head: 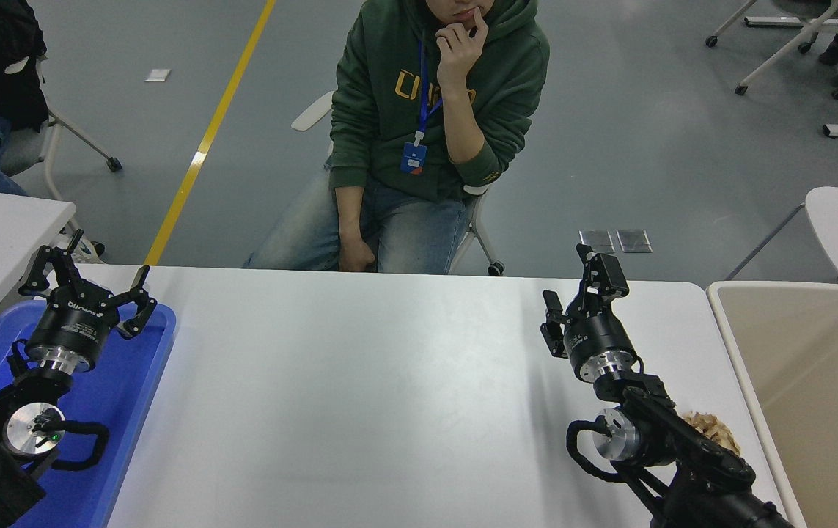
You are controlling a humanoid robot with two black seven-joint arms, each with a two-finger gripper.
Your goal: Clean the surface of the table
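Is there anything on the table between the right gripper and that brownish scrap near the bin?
Only the robot's own right arm. The brownish scrap lies on the table surface to the right of the right gripper, partly hidden by the forearm, close to the beige bin. Nothing else shows between scrap and bin. The left gripper sits parked over the blue tray.

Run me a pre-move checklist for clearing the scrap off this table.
1. Scrap located: ok. A light brown crumpled scrap lies on the table near its right edge, partly hidden by the right arm.
2. Right end effector free: ok. It is open, holds nothing, and points toward the table's far edge, beyond the scrap.
3. Bin ready: ok. The beige bin stands open just right of the table.
4. Left end effector out of the way: ok. It is open over the blue tray.
5. Person clear: ok. Seated behind the far edge, hands off the table.
6. Scrap's full size: cannot tell.
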